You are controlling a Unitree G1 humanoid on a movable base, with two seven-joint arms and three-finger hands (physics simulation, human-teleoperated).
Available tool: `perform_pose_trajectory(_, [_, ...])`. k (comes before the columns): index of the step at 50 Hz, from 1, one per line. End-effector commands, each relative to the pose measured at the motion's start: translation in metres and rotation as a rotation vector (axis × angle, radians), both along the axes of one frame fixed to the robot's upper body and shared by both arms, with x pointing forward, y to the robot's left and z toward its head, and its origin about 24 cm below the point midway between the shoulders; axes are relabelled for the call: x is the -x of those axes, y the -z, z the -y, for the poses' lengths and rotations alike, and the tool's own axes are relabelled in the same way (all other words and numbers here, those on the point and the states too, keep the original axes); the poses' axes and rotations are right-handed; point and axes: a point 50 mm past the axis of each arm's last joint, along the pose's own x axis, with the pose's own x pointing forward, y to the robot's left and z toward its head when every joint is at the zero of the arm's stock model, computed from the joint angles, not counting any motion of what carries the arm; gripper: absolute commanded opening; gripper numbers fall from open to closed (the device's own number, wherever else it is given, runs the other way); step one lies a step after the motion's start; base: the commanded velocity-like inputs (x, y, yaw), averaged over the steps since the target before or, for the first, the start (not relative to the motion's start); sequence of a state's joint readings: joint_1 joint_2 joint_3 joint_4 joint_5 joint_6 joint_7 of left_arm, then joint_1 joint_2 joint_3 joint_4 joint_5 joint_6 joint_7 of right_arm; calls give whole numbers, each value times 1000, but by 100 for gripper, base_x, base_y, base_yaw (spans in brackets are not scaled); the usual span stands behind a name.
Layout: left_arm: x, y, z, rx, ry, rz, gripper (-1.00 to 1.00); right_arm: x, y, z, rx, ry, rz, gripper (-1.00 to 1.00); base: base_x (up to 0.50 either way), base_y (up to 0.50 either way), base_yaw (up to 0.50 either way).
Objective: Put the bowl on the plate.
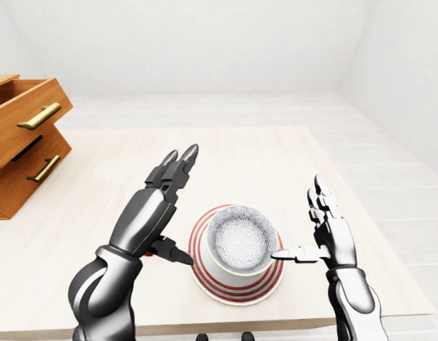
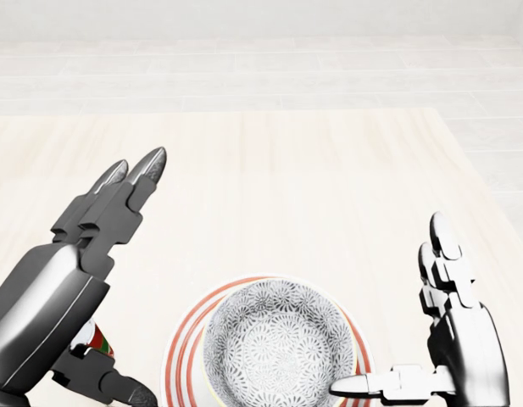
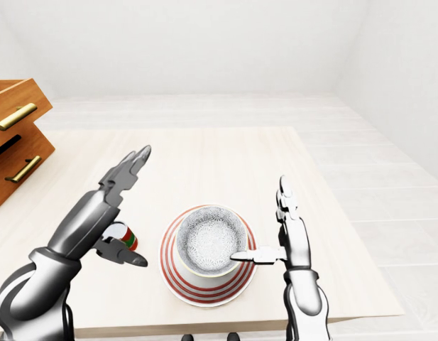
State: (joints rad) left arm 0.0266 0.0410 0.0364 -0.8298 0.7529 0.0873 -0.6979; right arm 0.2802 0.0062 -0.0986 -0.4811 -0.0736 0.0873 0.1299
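Bowl [image 1: 241, 240] — seated centred on plate [image 1: 236, 290].
Left hand [image 1: 153, 213] — fingers spread, empty, raised beside the plate.
Right hand [image 1: 331, 238] — spread, empty, thumb pointing at the bowl rim.
Handling: draw both hands outward — right thumb first — without nudging the bowl.

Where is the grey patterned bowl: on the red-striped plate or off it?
On it: the grey patterned bowl sits upright, centred on the red-striped plate, red rings showing around it.
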Motion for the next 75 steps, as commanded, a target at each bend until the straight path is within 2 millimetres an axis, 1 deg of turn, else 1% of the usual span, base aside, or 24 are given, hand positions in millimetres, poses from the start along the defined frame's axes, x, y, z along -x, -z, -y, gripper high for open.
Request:
perform_pose_trajectory(1, [-1, -15, -12, 41, -6, 79, 100, 0, -7, 0, 13, -3, 28, 100, 0, 0, 0])
perform_pose_trajectory(9, [0, -19, -20, 60, -19, 109, 100, 0, -9, 0, 18, -6, 35, 100, 0, 0, 0])
perform_pose_trajectory(19, [4, -17, -25, 94, -26, 106, 100, 2, -7, 0, 20, -6, 26, 100, 0, 0, 0])
perform_pose_trajectory(21, [4, -19, -28, 97, -42, 125, 100, 2, -7, 0, 23, -5, 27, 100, 0, 0, 0])
perform_pose_trajectory(30, [9, -20, -31, 164, -34, 139, 100, 3, -10, 1, 29, -4, 35, 100, 0, 0, 0])
perform_pose_trajectory(40, [10, -20, -33, 155, -36, 143, 100, 4, -12, 1, 33, -5, 45, 100, 0, 0, 0])
perform_pose_trajectory(44, [9, -17, -35, 171, -44, 128, 100, 6, -18, 3, 49, -4, 69, 100, 0, 0, 0])
perform_pose_trajectory(50, [8, -15, -35, 182, -47, 124, 100, 6, -19, 2, 50, -4, 71, 100, 0, 0, 0])
perform_pose_trajectory(53, [7, -9, -38, 204, -59, 99, 100, 9, -26, 4, 63, -2, 97, 100, 0, 0, 0])
perform_pose_trajectory(57, [6, -6, -41, 215, -76, 83, 100, 10, -30, 6, 72, 0, 111, 100, 0, 0, 0])
perform_pose_trajectory(75, [4, -5, -47, 210, -95, 79, 100, 18, -46, 16, 130, 20, 168, 100, 0, 0, 0])
